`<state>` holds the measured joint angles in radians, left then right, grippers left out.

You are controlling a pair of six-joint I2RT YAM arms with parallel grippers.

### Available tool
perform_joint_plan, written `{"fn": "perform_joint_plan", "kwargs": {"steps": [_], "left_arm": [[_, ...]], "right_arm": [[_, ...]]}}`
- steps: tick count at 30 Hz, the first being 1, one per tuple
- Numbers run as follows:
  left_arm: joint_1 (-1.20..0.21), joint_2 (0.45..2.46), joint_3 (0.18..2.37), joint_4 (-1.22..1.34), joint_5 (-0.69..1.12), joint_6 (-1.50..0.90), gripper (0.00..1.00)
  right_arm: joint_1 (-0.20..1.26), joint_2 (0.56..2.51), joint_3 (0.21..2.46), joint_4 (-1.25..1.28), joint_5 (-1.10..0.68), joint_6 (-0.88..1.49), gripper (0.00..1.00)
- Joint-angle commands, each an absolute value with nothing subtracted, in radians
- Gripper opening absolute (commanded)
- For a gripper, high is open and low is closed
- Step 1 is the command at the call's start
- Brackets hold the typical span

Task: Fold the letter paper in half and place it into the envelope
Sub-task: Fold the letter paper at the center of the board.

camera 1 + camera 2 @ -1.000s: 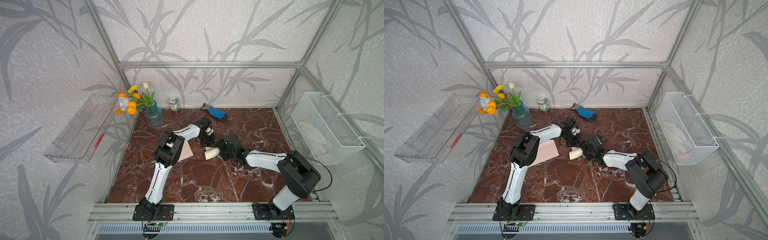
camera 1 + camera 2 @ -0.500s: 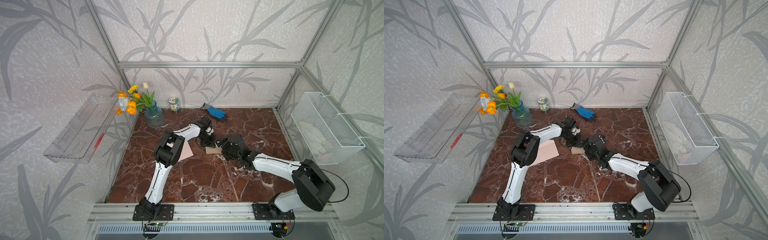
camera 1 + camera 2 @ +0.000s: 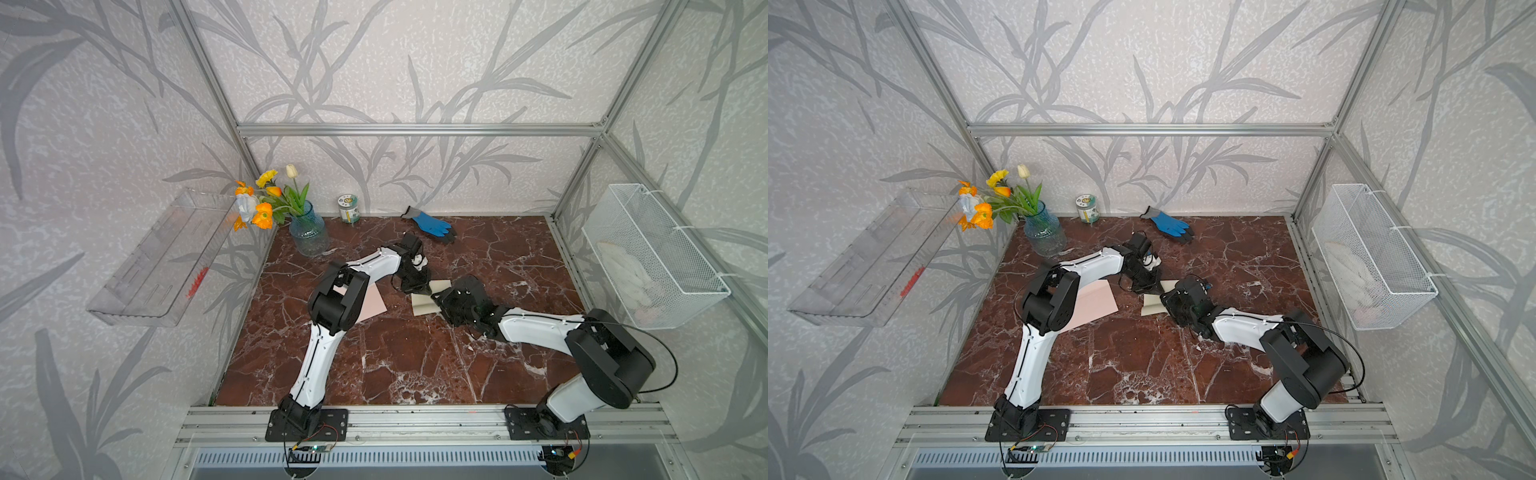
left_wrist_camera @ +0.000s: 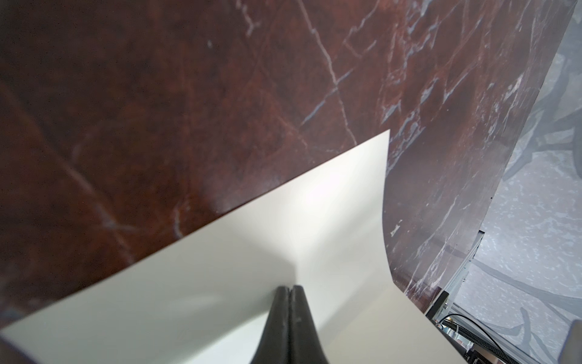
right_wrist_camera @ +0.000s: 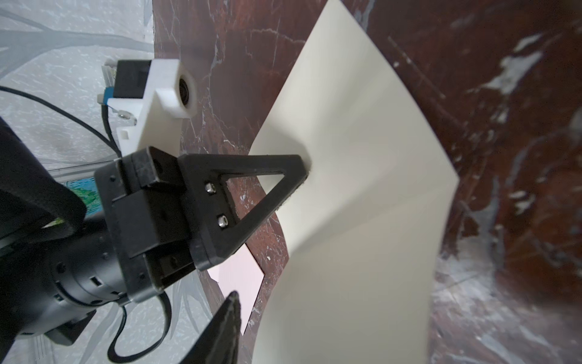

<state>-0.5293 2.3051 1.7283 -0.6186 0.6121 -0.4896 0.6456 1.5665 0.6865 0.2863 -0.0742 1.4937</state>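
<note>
The paper (image 3: 424, 305) lies mid-table, bowed up, with the envelope (image 3: 372, 306) flat at its 9 o'clock, partly under the left arm. The left gripper (image 4: 291, 288) is clenched, its joined tips pressing on the sheet. The right gripper (image 3: 441, 300) sits at the paper's 3 o'clock edge; whether it grasps anything I cannot tell

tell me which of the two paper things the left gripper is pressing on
The cream letter paper: the shut left gripper presses on it. The pink envelope lies apart, untouched.
</note>
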Motion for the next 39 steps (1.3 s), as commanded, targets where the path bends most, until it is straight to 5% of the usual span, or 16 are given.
{"fn": "perform_joint_plan", "kwargs": {"steps": [1,4,7,14,39], "left_arm": [[-0.532,2.416,1.674,-0.742,0.444,-0.461,0.00],[-0.532,2.412,1.669,-0.746,0.436,-0.454,0.00],[-0.531,2.410,1.670,-0.751,0.424,-0.447,0.00],[-0.531,2.408,1.674,-0.758,0.401,-0.435,0.00],[-0.547,2.303,1.548,-0.746,0.374,-0.376,0.00]], "right_arm": [[0.607,1.537,0.677,0.268,-0.110,1.493,0.55],[0.567,1.549,0.682,0.257,-0.178,1.478,0.60],[0.543,1.550,0.685,0.241,-0.220,1.473,0.54],[0.540,1.563,0.723,0.200,-0.284,1.468,0.16],[0.495,1.515,0.865,-0.215,-0.521,1.546,0.00]]}}
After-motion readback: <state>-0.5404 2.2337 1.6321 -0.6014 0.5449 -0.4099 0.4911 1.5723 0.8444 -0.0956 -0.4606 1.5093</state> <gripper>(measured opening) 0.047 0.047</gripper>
